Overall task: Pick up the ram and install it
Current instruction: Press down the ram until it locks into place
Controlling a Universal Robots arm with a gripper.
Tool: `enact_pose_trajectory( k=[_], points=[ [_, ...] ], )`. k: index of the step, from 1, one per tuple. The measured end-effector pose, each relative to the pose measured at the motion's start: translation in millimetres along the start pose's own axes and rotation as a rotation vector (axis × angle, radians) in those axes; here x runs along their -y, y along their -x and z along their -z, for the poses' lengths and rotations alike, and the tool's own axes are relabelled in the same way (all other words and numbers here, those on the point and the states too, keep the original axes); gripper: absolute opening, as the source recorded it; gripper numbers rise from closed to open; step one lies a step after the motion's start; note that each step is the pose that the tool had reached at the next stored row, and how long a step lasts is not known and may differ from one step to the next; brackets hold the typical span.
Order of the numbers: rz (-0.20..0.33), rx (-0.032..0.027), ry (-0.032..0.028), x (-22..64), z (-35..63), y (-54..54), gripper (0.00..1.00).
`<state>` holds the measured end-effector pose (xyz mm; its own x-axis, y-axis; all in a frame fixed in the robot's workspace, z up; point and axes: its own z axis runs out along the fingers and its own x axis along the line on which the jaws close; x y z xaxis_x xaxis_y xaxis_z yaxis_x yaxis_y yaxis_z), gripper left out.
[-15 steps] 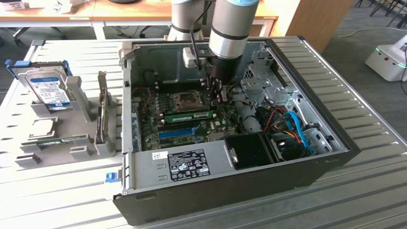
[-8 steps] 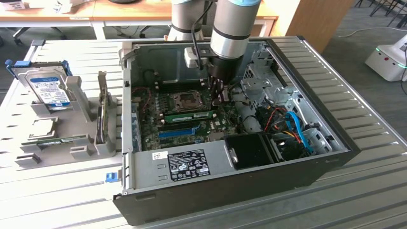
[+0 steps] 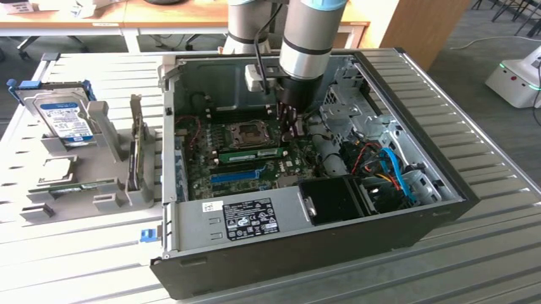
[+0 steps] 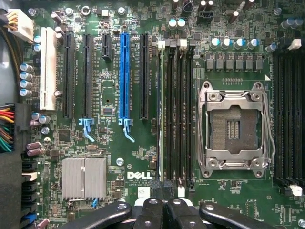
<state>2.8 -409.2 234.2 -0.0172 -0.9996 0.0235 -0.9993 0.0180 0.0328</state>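
A green ram stick [image 3: 253,153] sits on edge in a memory slot on the motherboard, just beside the CPU socket [image 3: 250,133]. In the wrist view this ram [image 4: 161,119] appears edge-on as a thin pale line in the slot closest to the long blue slot [image 4: 125,71]. My gripper [image 4: 164,204] is shut, its black fingertips [image 4: 153,210] meeting with nothing visible between them, just past one end of the stick. The exterior view shows the gripper [image 3: 291,130] reaching down inside the open computer case, over the end of the ram at that view's right.
A second green ram stick [image 3: 75,187] lies on the grey holder outside the case, at the exterior view's left, below a blue-labelled hard drive [image 3: 66,120]. Case walls [image 3: 422,221], a black fan shroud [image 3: 338,199] and blue cables [image 3: 396,168] crowd the arm. Empty black memory slots [image 4: 183,119] lie beside the filled one.
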Motion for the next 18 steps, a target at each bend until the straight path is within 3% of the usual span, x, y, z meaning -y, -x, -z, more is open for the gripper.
enact_pose_trajectory(
  k=[18],
  points=[
    [0.0,0.0,0.0,0.1,-3.3,2.5,0.11]
  ],
)
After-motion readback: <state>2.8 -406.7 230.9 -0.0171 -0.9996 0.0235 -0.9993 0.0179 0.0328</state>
